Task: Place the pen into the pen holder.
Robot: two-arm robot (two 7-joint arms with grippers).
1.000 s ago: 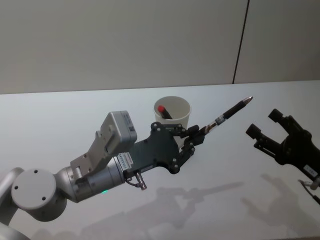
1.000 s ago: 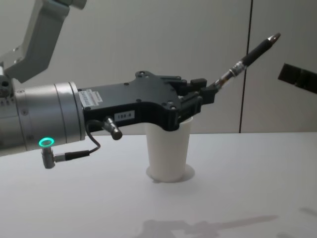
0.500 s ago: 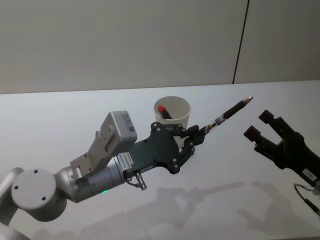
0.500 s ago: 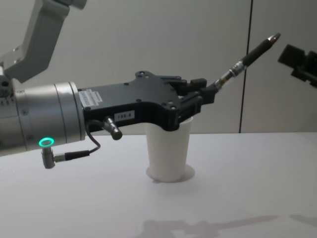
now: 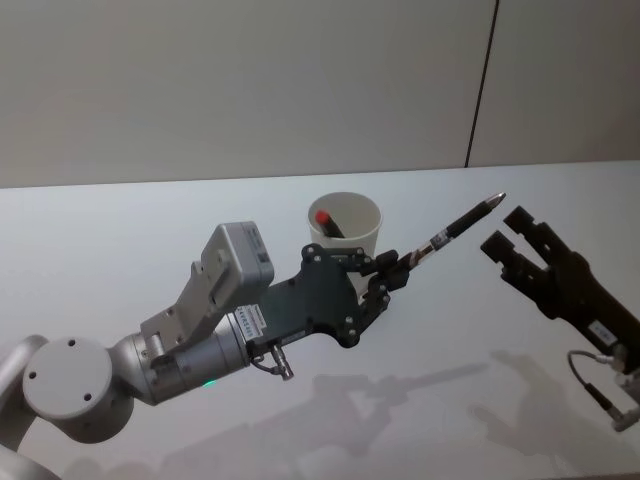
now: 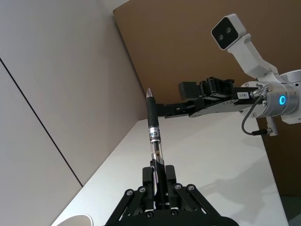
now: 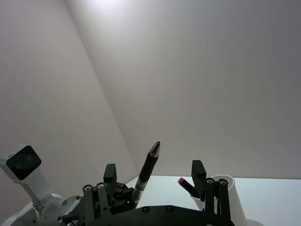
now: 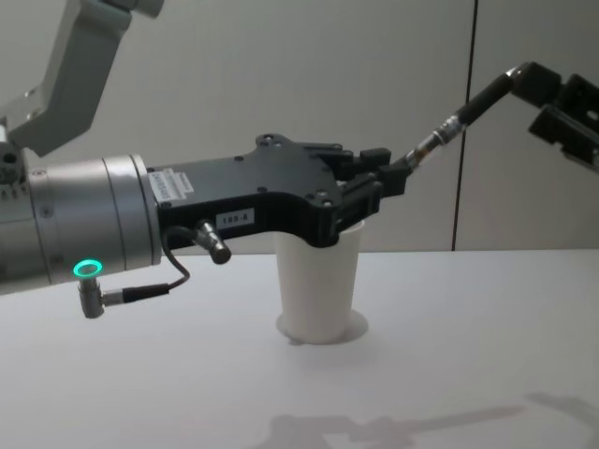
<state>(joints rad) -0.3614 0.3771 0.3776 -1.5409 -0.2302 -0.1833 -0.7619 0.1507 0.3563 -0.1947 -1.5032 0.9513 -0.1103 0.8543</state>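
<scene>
My left gripper (image 5: 395, 270) is shut on the lower end of a black pen (image 5: 455, 228), holding it tilted up and to the right above the table. The pen holder (image 5: 372, 238), a white paper cup, stands just behind the left gripper and has a red-capped pen (image 5: 323, 218) inside. My right gripper (image 5: 505, 230) is open just right of the held pen's tip. In the right wrist view the pen (image 7: 146, 169) rises between the fingers (image 7: 197, 170), apart from them. The chest view has the pen (image 8: 459, 112) reaching the right gripper (image 8: 552, 98).
The white table (image 5: 120, 230) carries the cup and the arms' shadows in front. A plain wall with a dark vertical seam (image 5: 482, 85) stands behind. The cup (image 8: 318, 290) rests under the left gripper's body in the chest view.
My right gripper has moved up and left toward the pen's tip, still open. The left gripper and the pen have not moved.
</scene>
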